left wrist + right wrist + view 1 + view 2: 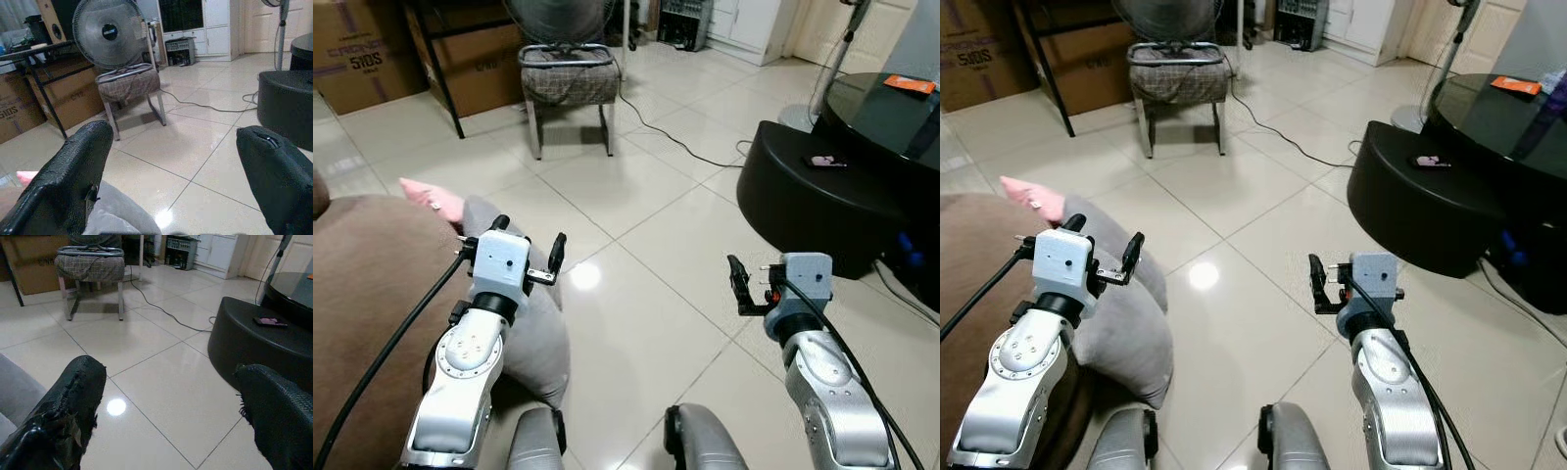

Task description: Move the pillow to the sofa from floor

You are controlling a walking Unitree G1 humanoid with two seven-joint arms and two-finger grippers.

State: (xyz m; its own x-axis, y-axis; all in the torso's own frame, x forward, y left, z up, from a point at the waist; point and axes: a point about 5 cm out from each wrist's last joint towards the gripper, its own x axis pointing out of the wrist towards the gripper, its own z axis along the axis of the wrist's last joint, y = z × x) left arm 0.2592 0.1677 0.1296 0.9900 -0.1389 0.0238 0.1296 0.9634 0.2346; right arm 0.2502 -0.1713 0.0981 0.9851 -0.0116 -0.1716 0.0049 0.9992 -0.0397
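Note:
A grey pillow lies at the left, leaning against the brown sofa with its lower end down by the tiled floor. A pink cushion corner pokes out behind it. My left gripper is held high above the pillow, pointing forward, open, with nothing between its fingers; the grey fabric lies well below them, off to the left. My right gripper is open too and holds nothing. It hangs over bare floor to the right of the pillow, whose edge sits off to one side.
A low black round table with a small dark object stands at the right, a glass table behind it. Ahead are a plaid-seated chair, a fan, cardboard boxes and a cable across the tiles.

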